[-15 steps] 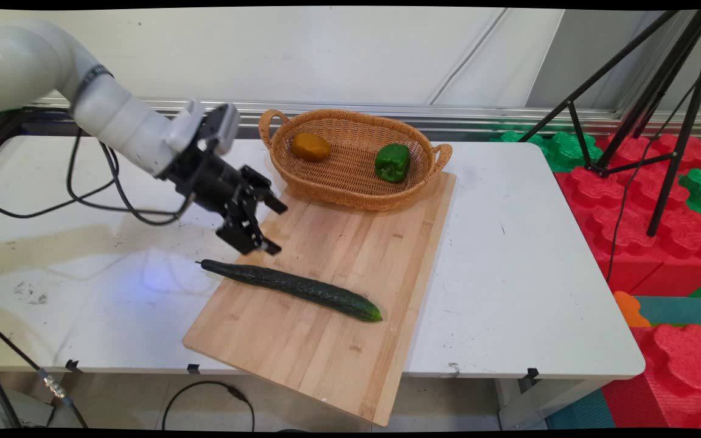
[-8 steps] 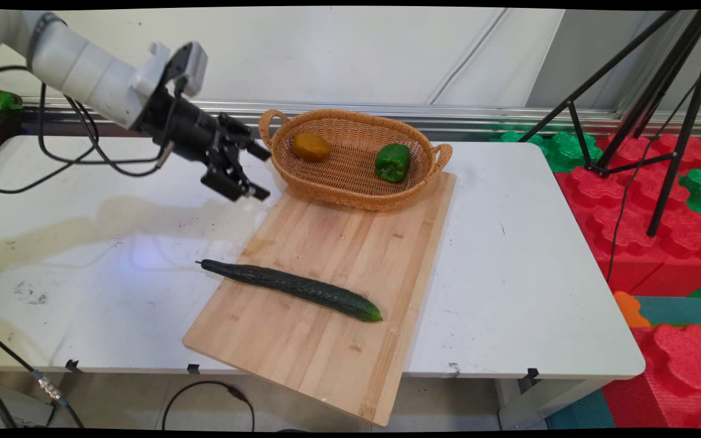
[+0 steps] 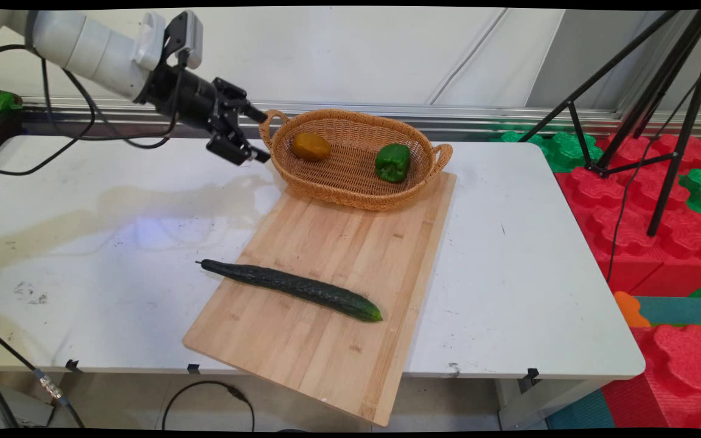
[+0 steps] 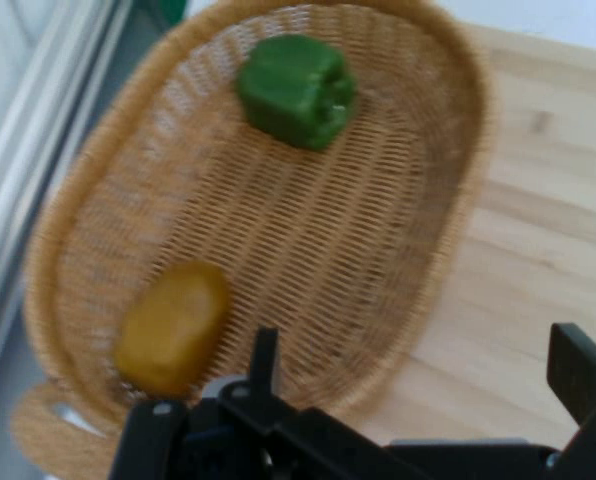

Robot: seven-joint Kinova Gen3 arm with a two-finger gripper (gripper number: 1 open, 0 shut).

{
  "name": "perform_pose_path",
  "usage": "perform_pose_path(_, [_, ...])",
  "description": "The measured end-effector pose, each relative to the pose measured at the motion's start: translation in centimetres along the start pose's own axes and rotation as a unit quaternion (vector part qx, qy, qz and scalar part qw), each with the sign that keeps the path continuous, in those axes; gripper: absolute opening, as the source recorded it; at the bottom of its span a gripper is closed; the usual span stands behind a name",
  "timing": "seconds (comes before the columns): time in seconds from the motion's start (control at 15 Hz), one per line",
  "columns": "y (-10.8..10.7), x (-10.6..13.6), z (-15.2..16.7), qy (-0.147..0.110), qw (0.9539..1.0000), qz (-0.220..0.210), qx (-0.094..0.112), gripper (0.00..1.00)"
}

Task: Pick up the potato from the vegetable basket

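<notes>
hand (image 3: 258, 135) hangs in the air, fingers apart, just left of the wicker basket (image 3: 350, 182); its near handle (image 3: 270, 121) is the closest obstacle. inside the basket, open floor lies between the yellow-brown fruit (image 3: 310, 146) and the green pepper (image 3: 392, 162). cucumber (image 3: 292, 288) lies across the cutting board (image 3: 338, 243), well apart. desk (image 3: 113, 243) left of the board is bare.

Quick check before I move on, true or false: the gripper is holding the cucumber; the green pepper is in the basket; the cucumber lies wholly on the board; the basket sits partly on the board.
1. The gripper holds the cucumber. False: open, empty, beside the basket handle.
2. The green pepper is in the basket. True.
3. The cucumber lies wholly on the board. False: its stem end overhangs the table.
4. The basket sits partly on the board. True.
</notes>
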Motion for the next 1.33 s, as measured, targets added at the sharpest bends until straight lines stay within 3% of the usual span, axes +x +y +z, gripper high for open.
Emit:
perform_pose_path(0.73, [-3.6,1.2,6.6,-0.023,0.9959,0.042,0.077,1.00])
perform_pose_path(1.33, [-5.4,1.2,12.9,-0.063,0.9916,0.065,0.092,1.00])
